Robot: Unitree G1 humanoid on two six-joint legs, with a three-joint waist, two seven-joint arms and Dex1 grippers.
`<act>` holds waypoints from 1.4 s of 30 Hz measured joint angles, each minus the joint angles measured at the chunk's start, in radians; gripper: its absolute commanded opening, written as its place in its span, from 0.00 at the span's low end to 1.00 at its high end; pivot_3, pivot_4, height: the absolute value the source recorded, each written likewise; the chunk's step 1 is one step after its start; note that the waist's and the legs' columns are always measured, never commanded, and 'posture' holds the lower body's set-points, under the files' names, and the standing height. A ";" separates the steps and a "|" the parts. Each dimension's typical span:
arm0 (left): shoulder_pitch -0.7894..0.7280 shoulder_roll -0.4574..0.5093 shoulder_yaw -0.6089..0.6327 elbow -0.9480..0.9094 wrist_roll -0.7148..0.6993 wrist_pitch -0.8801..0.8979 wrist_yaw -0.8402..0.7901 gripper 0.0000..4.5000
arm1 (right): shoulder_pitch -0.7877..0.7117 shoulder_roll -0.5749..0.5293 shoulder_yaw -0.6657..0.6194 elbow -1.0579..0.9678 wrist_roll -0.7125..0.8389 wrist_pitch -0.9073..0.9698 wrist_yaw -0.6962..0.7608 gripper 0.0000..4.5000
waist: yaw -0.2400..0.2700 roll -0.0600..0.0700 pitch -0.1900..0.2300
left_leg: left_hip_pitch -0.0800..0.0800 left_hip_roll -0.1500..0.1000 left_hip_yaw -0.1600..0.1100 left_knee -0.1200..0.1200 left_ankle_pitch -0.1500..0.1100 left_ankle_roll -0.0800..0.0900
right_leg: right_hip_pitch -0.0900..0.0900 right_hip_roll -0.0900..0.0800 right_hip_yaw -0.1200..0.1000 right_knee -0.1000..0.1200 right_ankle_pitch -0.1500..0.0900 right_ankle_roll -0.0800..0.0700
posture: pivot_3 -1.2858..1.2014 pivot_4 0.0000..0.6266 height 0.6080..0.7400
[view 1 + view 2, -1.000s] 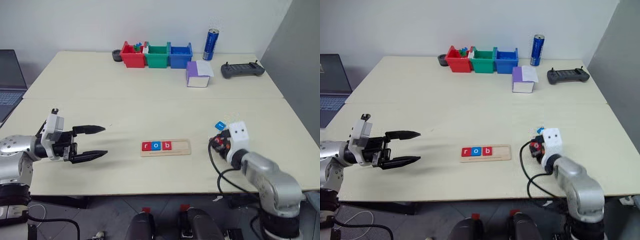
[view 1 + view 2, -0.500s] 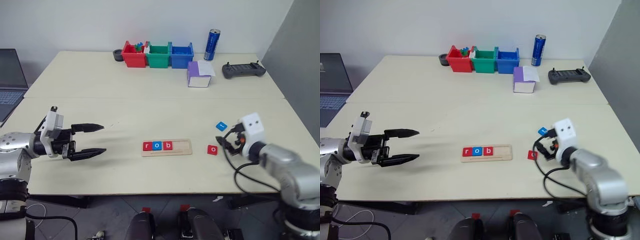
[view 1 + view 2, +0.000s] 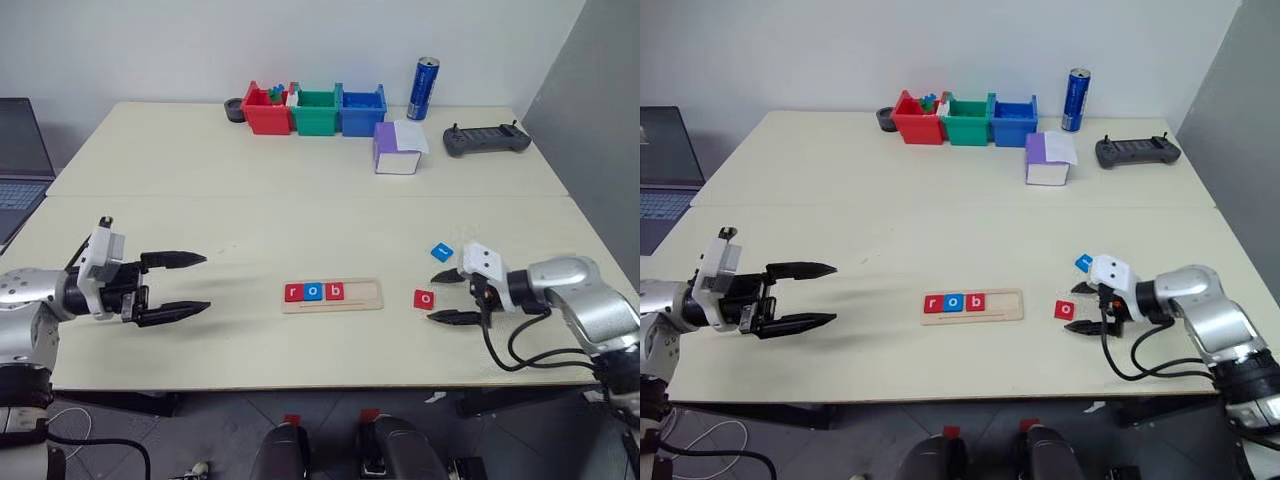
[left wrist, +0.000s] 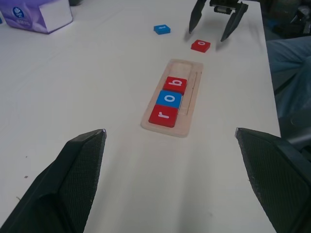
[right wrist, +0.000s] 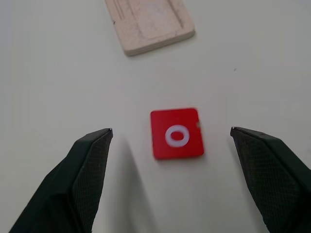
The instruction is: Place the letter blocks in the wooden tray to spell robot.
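Five blocks total: three in the tray (image 3: 332, 294) spelling r, o, b (red, blue, red), filling its left part. Two loose on the tabletop (image 3: 300, 215): red o (image 3: 425, 298) just right of the tray, blue block (image 3: 441, 251) beyond it. Right gripper (image 3: 446, 296) spread wide, fingers either side of the red o, not touching. Left gripper (image 3: 195, 283) spread, empty, well left of the tray. Three bins (image 3: 313, 109) at the back.
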 measured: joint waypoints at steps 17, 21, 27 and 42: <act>0.070 0.004 0.097 -0.069 -0.007 0.050 0.000 1.00 | -0.042 0.036 0.041 0.172 -0.068 -0.140 0.062 0.32 | 0.023 0.000 0.000 | 0.001 0.000 0.000 0.001 0.000 0.000 | 0.001 -0.001 0.000 0.000 0.000 0.000 | 0.52 0.24 1.00; 0.070 0.004 0.099 -0.072 -0.002 0.052 0.000 1.00 | -0.075 0.038 0.052 0.085 -0.057 -0.086 0.115 0.32 | 0.020 0.001 0.000 | 0.001 0.000 0.001 0.001 0.000 0.000 | 0.001 -0.001 0.000 0.001 0.000 0.000 | 0.52 0.24 1.00; 0.074 0.003 0.104 -0.095 0.006 0.055 0.000 1.00 | -0.226 0.151 0.110 -0.038 -0.055 -0.022 0.131 0.32 | 0.021 0.000 0.000 | 0.001 0.001 0.000 0.001 0.000 0.000 | 0.001 0.000 0.000 0.001 0.000 0.000 | 0.52 0.24 1.00; 0.118 -0.012 0.132 -0.169 0.006 0.076 0.012 1.00 | -0.318 0.324 0.235 0.216 -0.202 -0.051 0.074 0.32 | 0.023 0.000 0.000 | 0.001 -0.001 0.000 0.002 0.000 0.000 | 0.001 -0.002 0.000 0.002 0.000 -0.001 | 0.52 0.24 1.00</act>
